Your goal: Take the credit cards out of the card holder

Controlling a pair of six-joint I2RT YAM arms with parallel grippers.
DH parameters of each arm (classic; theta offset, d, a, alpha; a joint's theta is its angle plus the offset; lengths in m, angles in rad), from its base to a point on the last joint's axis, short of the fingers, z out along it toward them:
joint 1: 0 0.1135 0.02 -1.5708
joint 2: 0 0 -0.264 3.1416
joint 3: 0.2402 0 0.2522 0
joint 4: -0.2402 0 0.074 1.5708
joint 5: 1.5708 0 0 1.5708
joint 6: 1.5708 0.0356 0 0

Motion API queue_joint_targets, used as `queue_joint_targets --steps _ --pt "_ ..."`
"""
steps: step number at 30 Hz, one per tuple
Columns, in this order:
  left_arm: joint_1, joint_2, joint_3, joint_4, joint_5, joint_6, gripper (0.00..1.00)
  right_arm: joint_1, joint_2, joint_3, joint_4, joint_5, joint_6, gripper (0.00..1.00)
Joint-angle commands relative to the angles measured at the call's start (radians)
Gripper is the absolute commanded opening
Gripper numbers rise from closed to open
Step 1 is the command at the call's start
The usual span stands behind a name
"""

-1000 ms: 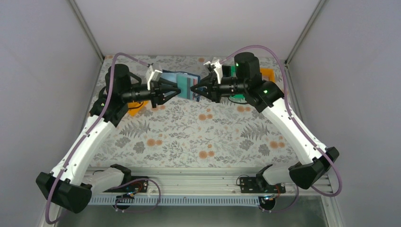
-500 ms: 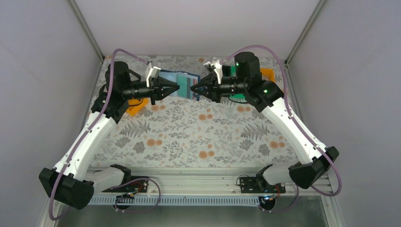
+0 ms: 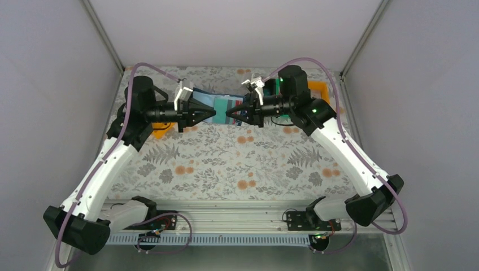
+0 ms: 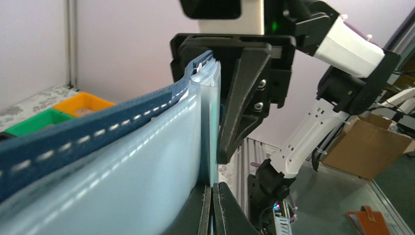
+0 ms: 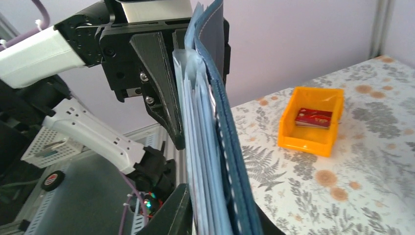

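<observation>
The navy card holder (image 3: 230,102) hangs above the table between my two grippers, its light blue slots (image 4: 122,171) fanned open. My left gripper (image 3: 213,112) comes in from the left. In the left wrist view that gripper (image 4: 211,188) is shut on the thin edge of a teal credit card (image 4: 213,152) that stands in the slots. My right gripper (image 3: 227,112) faces it from the right. In the right wrist view that gripper (image 5: 220,220) has its jaws on either side of the card holder (image 5: 222,122), opening around its whole thickness. A red credit card (image 5: 313,117) lies in an orange bin (image 5: 306,137).
An orange bin (image 3: 162,130) sits under the left arm. At the back right are a green bin (image 3: 285,117) and another orange bin (image 3: 319,88). The floral table (image 3: 226,164) runs toward the arm bases. Grey walls close in both sides.
My left gripper's jaws were spread and have closed on the card's edge. Both grippers and the card holder have stayed at about the same height.
</observation>
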Motion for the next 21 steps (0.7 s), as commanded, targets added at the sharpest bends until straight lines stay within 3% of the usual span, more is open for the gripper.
queue_joint_targets --steps 1,4,8,18,21 --pt "-0.010 -0.040 -0.014 0.064 0.069 -0.011 0.03 0.012 0.009 -0.026 0.033 -0.085 -0.009 0.20" --pt "-0.002 -0.052 -0.022 0.062 0.072 -0.008 0.02 0.011 -0.011 -0.038 0.038 -0.075 -0.013 0.22" --pt "0.008 -0.060 -0.019 0.036 0.080 0.018 0.02 0.004 -0.031 -0.047 0.017 -0.076 -0.033 0.17" --pt "0.025 -0.063 -0.011 -0.028 0.109 0.103 0.02 -0.014 -0.044 -0.049 -0.050 -0.096 -0.058 0.27" --pt "0.024 -0.063 -0.009 -0.039 0.108 0.111 0.03 -0.014 -0.053 -0.051 -0.041 -0.099 -0.056 0.19"
